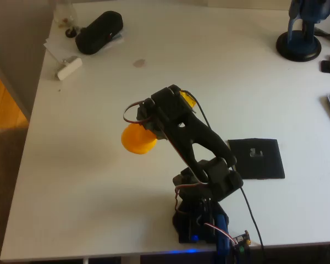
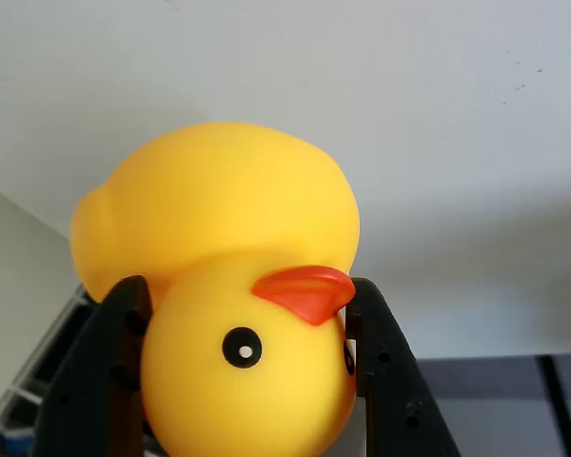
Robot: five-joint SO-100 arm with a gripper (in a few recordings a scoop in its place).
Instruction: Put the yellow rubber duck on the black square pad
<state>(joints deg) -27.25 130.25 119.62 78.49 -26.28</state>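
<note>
White tabletop [image 1: 99, 181] is spreading across the overhead view, smooth and matte, with a faint brownish stain near its far side and a strip of wooden floor showing past its left edge. Standing at the near edge, the black arm is reaching out over the table, and its gripper [image 2: 252, 371] is clamping the yellow rubber duck [image 2: 219, 286] by the head: in the wrist view the two black fingers [image 2: 100, 381] are pressing against either side of the round head, with the red-orange beak and one black-and-white eye facing the camera and the plump body bulging beyond. Gripping at the head is probably the sensible choice, since it is the narrowest part and the soft, glossy rubber is likely giving a little under the pads rather than slipping.

Seen from overhead, the duck [image 1: 137, 137] is showing as an orange-yellow lobe at the left of the wrist, apparently held off the surface, though the lift cannot be judged with certainty. Lying flat to the right of the arm's base, well apart from the duck, the black square pad [image 1: 256, 159] is waiting bare, a thin matte sheet with a small pale mark near its far edge. The carry to it is not yet done.

At the far left corner a dark oblong pouch [image 1: 99, 32] with rounded ends is resting on some papers, and a blue stand [image 1: 300, 39] is sitting at the far right.
</note>
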